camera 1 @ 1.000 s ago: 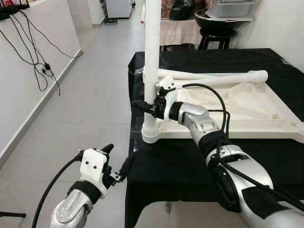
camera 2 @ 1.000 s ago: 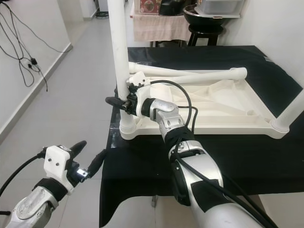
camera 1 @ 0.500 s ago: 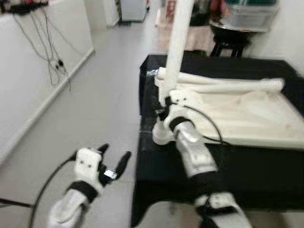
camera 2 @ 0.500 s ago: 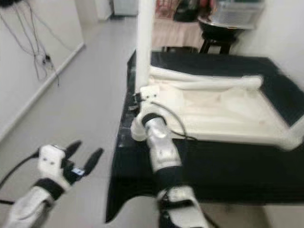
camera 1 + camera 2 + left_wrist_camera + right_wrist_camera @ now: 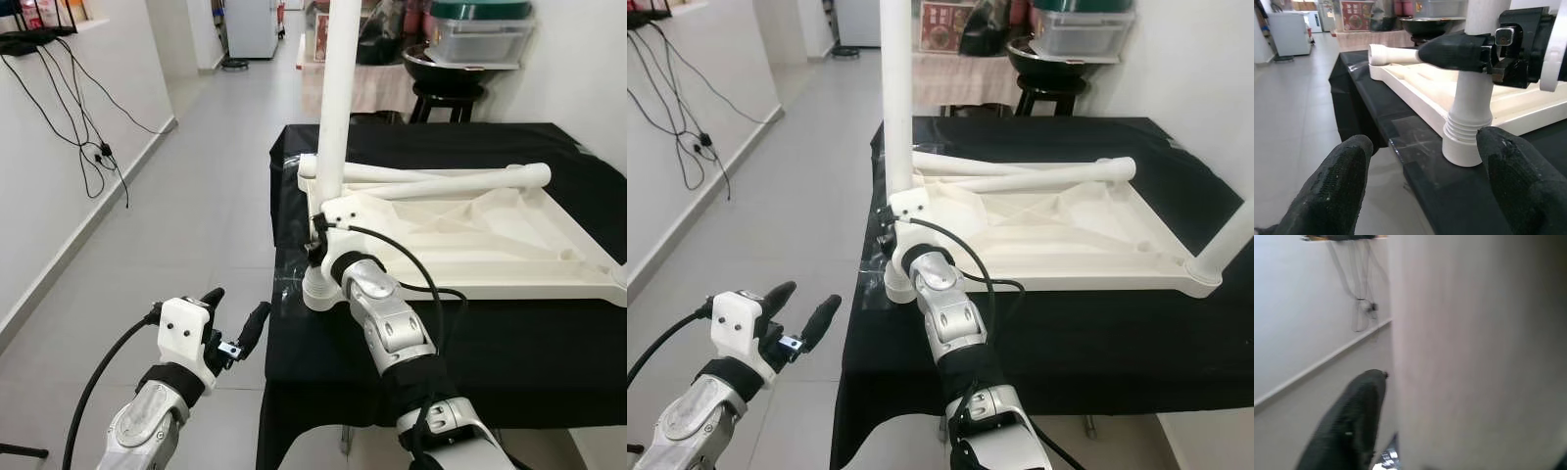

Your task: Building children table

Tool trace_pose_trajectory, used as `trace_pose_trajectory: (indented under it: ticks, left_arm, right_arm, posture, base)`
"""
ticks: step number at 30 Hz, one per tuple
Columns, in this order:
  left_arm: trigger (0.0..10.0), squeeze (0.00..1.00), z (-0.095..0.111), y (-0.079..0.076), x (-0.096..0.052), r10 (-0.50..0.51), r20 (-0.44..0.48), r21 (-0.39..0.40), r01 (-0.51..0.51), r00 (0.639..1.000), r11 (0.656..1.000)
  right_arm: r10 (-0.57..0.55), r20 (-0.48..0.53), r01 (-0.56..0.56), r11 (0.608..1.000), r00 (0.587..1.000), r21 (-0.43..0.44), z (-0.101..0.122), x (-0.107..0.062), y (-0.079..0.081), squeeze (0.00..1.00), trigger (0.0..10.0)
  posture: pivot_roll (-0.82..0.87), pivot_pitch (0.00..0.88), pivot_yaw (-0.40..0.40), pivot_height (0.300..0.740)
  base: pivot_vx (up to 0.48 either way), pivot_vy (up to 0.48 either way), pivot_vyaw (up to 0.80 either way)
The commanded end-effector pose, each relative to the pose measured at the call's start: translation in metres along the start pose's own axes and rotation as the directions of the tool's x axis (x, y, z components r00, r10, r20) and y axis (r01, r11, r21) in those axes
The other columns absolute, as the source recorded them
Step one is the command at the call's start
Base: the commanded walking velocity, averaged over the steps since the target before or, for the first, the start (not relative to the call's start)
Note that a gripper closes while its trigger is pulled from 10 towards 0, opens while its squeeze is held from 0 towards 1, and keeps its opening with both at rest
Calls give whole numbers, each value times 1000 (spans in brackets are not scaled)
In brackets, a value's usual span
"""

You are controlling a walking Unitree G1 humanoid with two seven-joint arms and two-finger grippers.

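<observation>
A white children's table top point(image 5: 509, 257) lies upside down on a black-covered table point(image 5: 509, 333). One white table leg point(image 5: 334, 127) stands upright in the near-left corner socket point(image 5: 317, 291). My right gripper point(image 5: 316, 241) is shut on this leg just above the socket; one black finger point(image 5: 1352, 421) shows beside the leg in the right wrist view. Two loose legs point(image 5: 446, 182) lie across the top. Another leg point(image 5: 1227, 238) stands at the right corner. My left gripper point(image 5: 233, 321) hangs open over the floor, left of the table, its fingers point(image 5: 1347, 181) empty.
Grey floor point(image 5: 186, 215) runs along the left of the table, with a white wall and dangling cables point(image 5: 93, 147). Behind the table stand a black stool point(image 5: 446, 93) with a bowl and a plastic box point(image 5: 480, 34). Clear tape point(image 5: 290, 288) lies on the cloth's near-left edge.
The head camera has shifted and the blur has cleared. My right gripper stays on the upright leg, but its forearm now reaches up from below instead of from the right. The left gripper stays open.
</observation>
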State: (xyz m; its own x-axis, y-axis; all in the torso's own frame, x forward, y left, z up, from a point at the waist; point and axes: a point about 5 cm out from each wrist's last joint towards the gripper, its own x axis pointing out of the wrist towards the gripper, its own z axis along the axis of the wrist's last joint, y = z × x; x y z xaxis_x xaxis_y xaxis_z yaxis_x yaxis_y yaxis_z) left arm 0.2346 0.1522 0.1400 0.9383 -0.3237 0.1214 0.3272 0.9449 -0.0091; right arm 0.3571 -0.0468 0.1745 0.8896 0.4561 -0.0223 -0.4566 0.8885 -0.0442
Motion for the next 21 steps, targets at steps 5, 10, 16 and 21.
trace_pose_trajectory:
  ticks: [5,10,16,21]
  left_arm:
    - [10000,0,-5,2,2,8,-14,12,-7,1000,1000]
    - [10000,0,-6,3,4,9,-13,13,-9,1000,1000]
    - [10000,0,-7,3,5,7,-14,12,-7,1000,1000]
    - [10000,0,-9,2,6,3,-16,12,-3,1000,1000]
  right_arm:
    - [314,111,-318,948,943,16,29,18,2,0,10000]
    - [660,43,-652,749,750,-116,39,16,4,0,10000]
    - [735,-7,-730,672,678,-130,44,18,4,0,10000]
    - [761,0,-760,648,649,-55,46,23,3,0,0]
  posture:
    - [32,33,-26,740]
    - [40,23,-28,740]
    - [44,20,-30,740]
    - [57,16,-34,740]
  base:
    - [0,0,0]
    - [0,0,0]
    - [0,0,0]
    - [0,0,0]
